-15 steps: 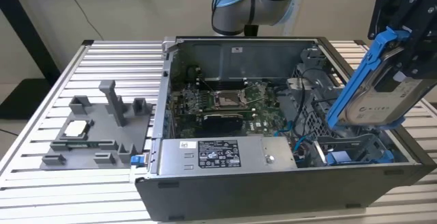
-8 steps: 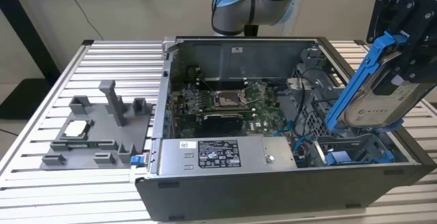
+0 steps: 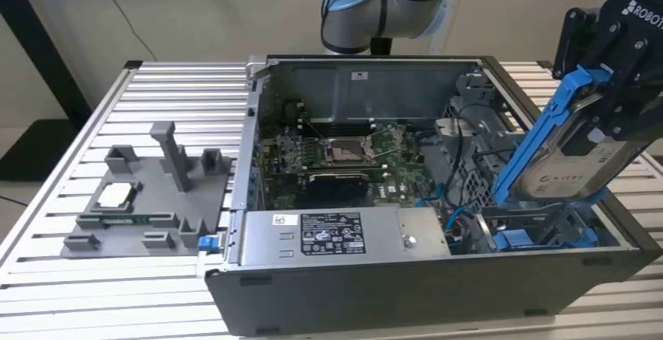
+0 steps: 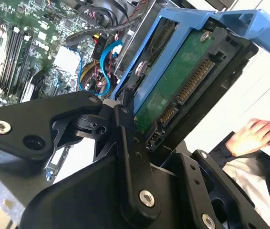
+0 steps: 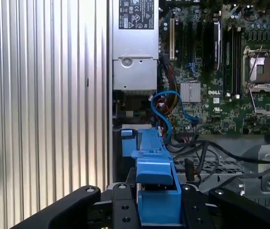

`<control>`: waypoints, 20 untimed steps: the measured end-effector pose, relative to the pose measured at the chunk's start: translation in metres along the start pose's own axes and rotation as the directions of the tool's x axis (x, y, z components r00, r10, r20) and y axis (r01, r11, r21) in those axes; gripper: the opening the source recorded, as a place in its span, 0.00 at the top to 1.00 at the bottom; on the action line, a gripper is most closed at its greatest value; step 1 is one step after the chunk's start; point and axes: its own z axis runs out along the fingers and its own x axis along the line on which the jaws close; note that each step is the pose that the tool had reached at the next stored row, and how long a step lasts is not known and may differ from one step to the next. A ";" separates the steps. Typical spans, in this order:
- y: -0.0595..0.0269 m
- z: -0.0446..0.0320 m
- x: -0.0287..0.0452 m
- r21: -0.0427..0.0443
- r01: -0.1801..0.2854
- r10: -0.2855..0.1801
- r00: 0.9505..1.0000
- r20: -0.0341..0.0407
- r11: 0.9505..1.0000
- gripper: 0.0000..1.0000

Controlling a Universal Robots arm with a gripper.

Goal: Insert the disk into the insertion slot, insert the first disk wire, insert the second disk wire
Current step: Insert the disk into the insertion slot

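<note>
light: bright, soft, from above | exterior view: pale shine on bench [image 3: 93, 301] ribs, deep shade inside computer case [image 3: 414, 293] | first wrist view: strong white glare down bench ribs, black along one edge | second wrist view: washed-out white behind disk [image 4: 182, 81], black metal parts up close in shadow

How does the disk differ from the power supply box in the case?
The disk hangs tilted in the claw over the case; the power supply lies flat inside it. The disk is edged in blue plastic; the power supply is bare metal. Both are silver-grey with a label.
</note>
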 end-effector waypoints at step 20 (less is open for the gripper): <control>-0.0075 0.0282 -0.0001 0.000 0.007 -0.007 1.000 0.013 1.000 0.67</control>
